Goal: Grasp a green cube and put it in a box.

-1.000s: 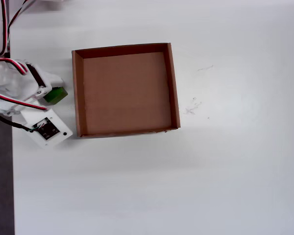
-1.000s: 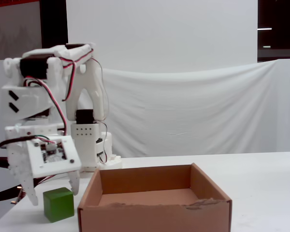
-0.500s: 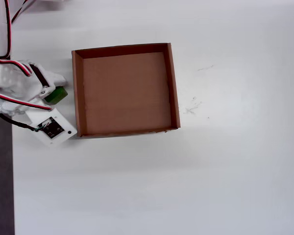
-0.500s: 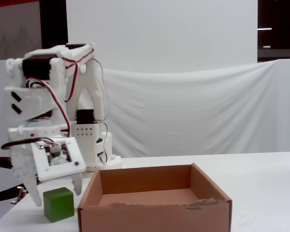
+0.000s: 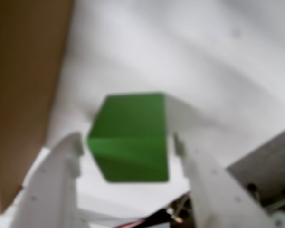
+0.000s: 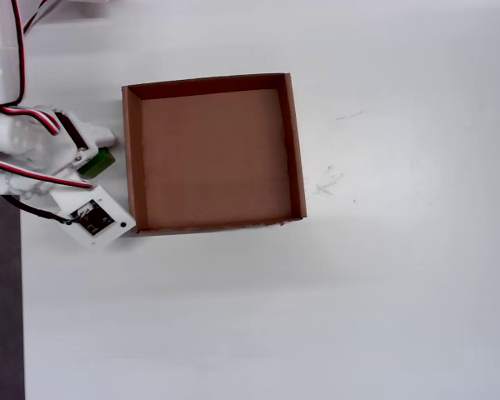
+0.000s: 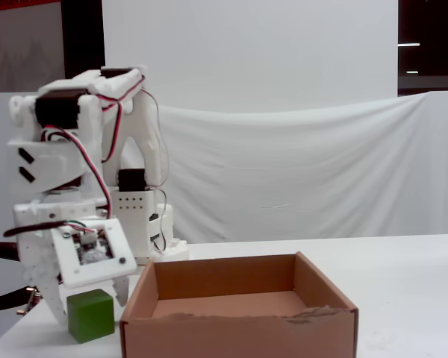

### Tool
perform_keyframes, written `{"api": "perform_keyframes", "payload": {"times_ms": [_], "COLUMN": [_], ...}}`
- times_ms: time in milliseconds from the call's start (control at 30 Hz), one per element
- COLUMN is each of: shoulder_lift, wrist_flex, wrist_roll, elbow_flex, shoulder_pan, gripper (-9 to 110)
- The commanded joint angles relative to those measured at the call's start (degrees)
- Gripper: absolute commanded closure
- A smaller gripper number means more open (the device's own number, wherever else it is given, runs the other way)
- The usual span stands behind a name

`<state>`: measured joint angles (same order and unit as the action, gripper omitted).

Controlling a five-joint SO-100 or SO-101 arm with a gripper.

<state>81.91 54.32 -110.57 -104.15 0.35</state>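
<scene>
Small bright green solid cube: on the white bench, just outside the shallow brown cardboard box; white two-finger end effector: open, fingers flanking the cube, not clamped; box empty; grasp, lift and placement judged outstanding.

- The box is the sole large obstacle on the table; its upright walls enclose an unoccupied floor, open from above.
- In the overhead view, the table right of the box and below it is bare and passable.
- The strip left of the box is narrow and occupied by the green cube and the gripper, whose fingers stand on either side of the cube.
- In the wrist view, the box wall rises just beside the left finger, limiting sideways clearance there.
</scene>
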Motion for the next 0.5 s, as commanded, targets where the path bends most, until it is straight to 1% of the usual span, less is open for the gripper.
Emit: {"api": "perform_keyframes", "payload": {"times_ms": [0,467], "shoulder_lift": [0.35,-0.79], "wrist_flex": [-0.97,-2.55], "wrist_roll": [-1.49,-1.58], "elbow_flex": [1.93,1.93], "shoulder_pan": [-0.53,-0.18], "gripper": [76,82]}}
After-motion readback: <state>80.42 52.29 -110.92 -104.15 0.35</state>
